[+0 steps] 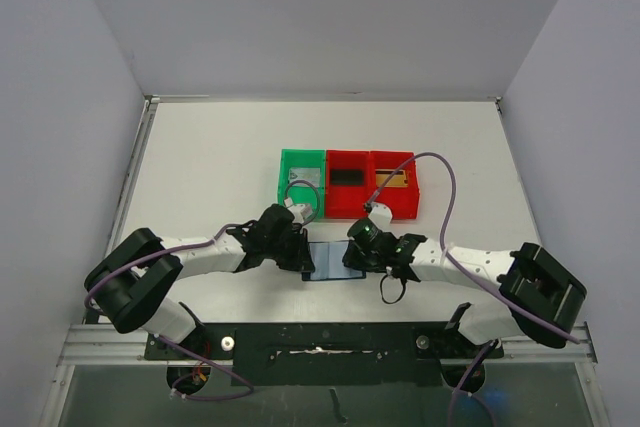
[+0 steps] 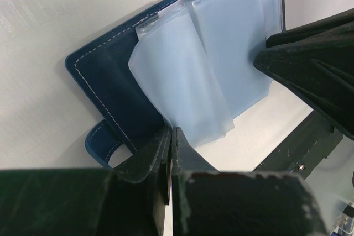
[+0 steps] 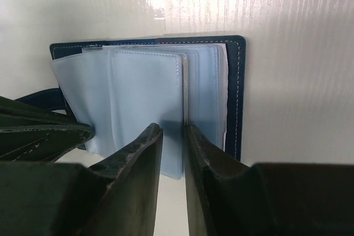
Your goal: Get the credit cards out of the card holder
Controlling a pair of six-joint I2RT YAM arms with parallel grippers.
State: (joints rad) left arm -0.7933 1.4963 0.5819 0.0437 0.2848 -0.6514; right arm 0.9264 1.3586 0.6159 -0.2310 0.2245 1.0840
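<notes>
**Card holder lying open, both grippers on it**

So my left gripper (image 2: 170,134) sat at 9 o'clock of the card holder (image 1: 335,260). Its fingers were squeezed fully together, tips down at the edge of the navy cover. That was just beside the tab (image 2: 99,142), which stuck out at 7 o'clock in the left wrist view. I couldn't tell if anything was actually pinched between them.

The holder lay open on the white table (image 1: 210,177) between my two grippers. Its clear pockets (image 3: 144,92) were fanned up, with one leaf curling loose.

My right gripper (image 3: 172,131) sat at 3 o'clock, fingers (image 3: 138,158) only a narrow slot apart. The bottom edge of one pocket leaf hung in that slot, not clamped as far as I could see.

At 12 o'clock from the holder, three trays stood in a row:
- The green tray (image 1: 284,182) had a silver-grey card (image 1: 310,174) in it.
- The middle red tray (image 1: 348,205) had a black card (image 1: 347,176).
- The right red tray (image 1: 405,207) had a gold-orange card (image 1: 400,179).
</notes>
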